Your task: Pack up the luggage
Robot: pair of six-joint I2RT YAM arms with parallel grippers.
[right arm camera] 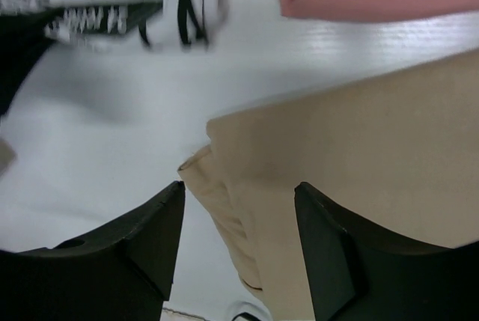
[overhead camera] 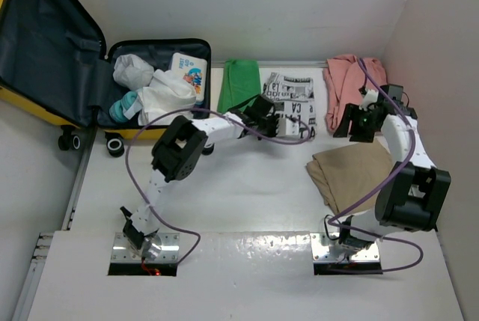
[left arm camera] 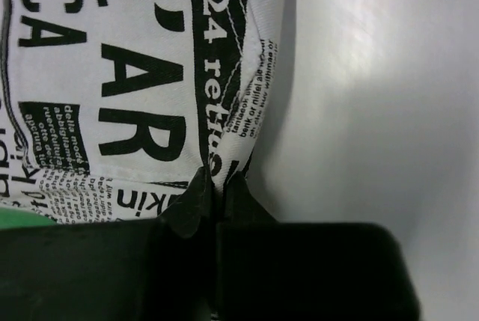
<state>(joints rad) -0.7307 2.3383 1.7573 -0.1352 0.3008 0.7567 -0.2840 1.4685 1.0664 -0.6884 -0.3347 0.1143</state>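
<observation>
Left gripper (left arm camera: 218, 186) is clamped on the corner of the newsprint cloth (left arm camera: 135, 74), middle of the top view. Sweeping from the upper left: the luggage (overhead camera: 45, 37) lies open, lid thrown back, already holding white garments (overhead camera: 161, 93), something teal (overhead camera: 123, 108) and a tin box (overhead camera: 188, 72). So packing looks partly done. Out on the table (overhead camera: 239, 186), 4 pieces wait: green cloth (overhead camera: 238, 84), the newsprint one, pink garment (overhead camera: 348, 85), tan cloth (overhead camera: 352, 175). Far right, the right gripper (right arm camera: 238, 201) hangs above the tan cloth, jaws apart, holding nothing.
</observation>
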